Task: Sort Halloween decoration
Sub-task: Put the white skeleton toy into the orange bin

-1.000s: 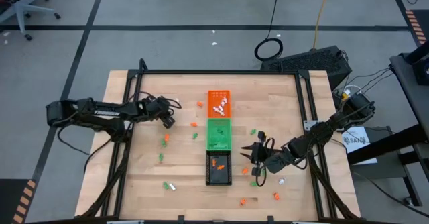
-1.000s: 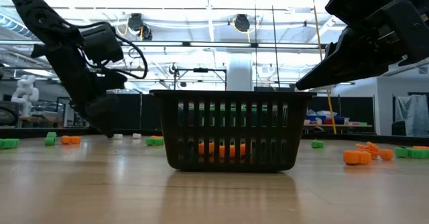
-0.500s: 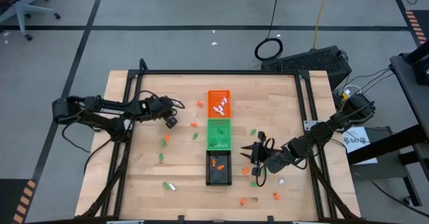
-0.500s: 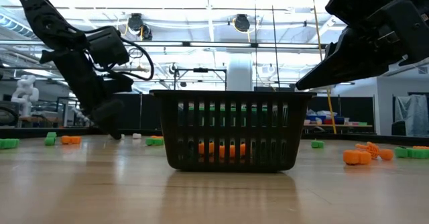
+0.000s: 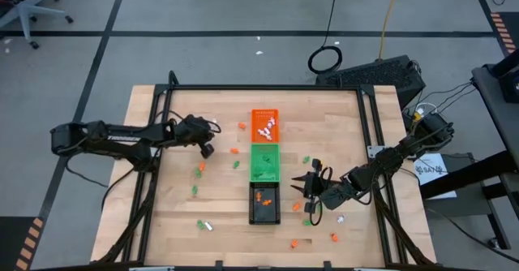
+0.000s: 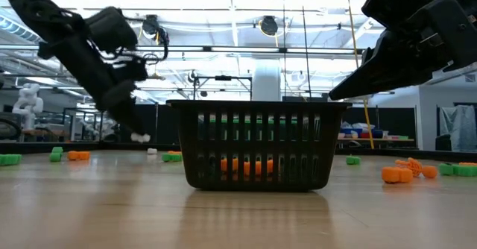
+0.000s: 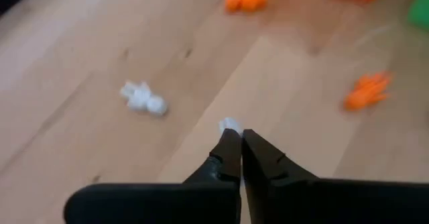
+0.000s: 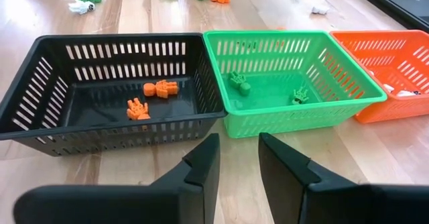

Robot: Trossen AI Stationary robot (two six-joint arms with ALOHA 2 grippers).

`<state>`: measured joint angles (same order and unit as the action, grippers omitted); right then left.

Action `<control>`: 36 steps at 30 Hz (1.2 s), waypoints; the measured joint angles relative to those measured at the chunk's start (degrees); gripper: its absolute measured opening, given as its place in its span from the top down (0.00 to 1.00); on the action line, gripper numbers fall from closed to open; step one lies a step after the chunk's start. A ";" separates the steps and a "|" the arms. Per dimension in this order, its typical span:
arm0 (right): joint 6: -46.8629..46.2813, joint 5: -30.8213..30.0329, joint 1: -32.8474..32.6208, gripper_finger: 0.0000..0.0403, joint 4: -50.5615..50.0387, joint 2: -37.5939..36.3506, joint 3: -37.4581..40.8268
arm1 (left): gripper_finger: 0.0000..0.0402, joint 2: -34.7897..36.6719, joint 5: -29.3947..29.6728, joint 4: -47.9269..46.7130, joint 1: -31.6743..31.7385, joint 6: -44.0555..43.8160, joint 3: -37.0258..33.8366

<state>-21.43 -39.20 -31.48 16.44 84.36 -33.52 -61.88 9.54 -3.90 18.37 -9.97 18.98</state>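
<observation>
White trinket [image 7: 230, 125] sits pinched at left tool [image 7: 240, 143] tips (lifted off table [image 7: 100, 56]).

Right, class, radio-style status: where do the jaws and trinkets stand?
Left gripper jaws shut on white trinket, held in the air. Right gripper open, facing black tray. Nothing blocking either.
</observation>
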 joint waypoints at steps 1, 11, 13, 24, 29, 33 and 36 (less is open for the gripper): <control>0.00 -0.01 0.00 0.78 -0.01 0.00 0.00 | 0.99 1.06 -0.24 0.07 -0.52 0.28 0.10; 0.00 -0.15 0.00 0.78 -0.02 0.00 0.00 | 1.00 8.40 -1.64 0.42 -6.87 1.91 0.25; 0.00 -0.17 0.00 0.78 -0.02 0.00 0.00 | 1.00 8.88 -1.62 0.42 -7.72 1.91 0.27; -0.42 -0.22 0.00 0.78 -0.02 0.00 0.00 | 1.00 9.04 -2.43 0.39 -10.70 1.46 0.29; -0.42 -0.22 0.00 0.78 -0.02 0.00 0.00 | 1.00 9.01 -2.45 0.21 -12.29 4.56 0.31; -0.42 -0.22 0.00 0.78 -0.02 0.00 0.00 | 1.00 8.36 -2.47 0.21 -14.52 13.29 0.31; -0.42 -0.24 0.00 0.78 -0.02 0.00 0.00 | 1.00 7.69 -2.47 0.17 -16.68 19.71 0.33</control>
<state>-21.85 -39.44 -31.48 16.43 84.36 -33.52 -54.18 7.07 -3.73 1.69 9.74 19.31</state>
